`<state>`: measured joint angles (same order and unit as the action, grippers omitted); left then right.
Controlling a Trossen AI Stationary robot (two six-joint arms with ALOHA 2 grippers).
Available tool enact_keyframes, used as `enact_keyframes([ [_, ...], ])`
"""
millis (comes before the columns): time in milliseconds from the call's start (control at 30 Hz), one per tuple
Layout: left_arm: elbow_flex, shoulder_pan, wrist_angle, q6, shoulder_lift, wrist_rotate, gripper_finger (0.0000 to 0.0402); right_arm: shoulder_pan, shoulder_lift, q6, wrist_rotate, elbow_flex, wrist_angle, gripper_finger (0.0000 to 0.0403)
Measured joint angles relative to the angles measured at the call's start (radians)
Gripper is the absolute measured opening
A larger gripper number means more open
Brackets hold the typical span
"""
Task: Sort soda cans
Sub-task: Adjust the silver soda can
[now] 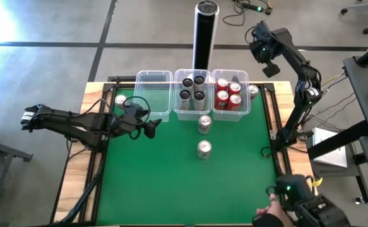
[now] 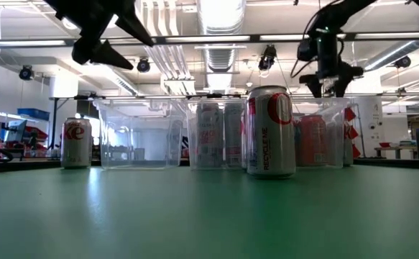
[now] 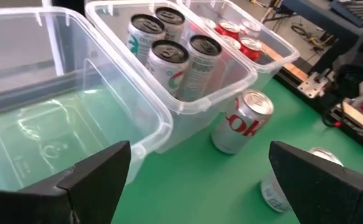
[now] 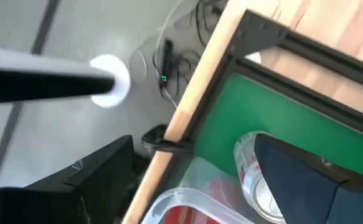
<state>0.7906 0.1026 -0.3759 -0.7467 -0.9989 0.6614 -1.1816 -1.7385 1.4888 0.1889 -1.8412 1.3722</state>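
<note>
dark cans (image 1: 192,89) and red cans (image 1: 228,93) binned; four silver cans (image 1: 204,149) remain, left bin (image 1: 153,81) empty; left tool (image 1: 151,128) apart, right tool (image 1: 267,65) apart, both empty

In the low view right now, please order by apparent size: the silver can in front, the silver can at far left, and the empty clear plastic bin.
1. Empty clear plastic bin, widest.
2. Front silver can, tallest; it looks big mainly because it stands nearest the camera.
3. Far-left silver can, smallest; it stands farther back, so true sizes may match.
</note>
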Motion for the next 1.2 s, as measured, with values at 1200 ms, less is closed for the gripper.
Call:
enact_keyframes([
  [1200,-0.001,-0.142,-0.196,0.458,0.063,-0.34,0.0367,0.163,0.449,0.231,0.025,0.543,0.005,0.0249],
])
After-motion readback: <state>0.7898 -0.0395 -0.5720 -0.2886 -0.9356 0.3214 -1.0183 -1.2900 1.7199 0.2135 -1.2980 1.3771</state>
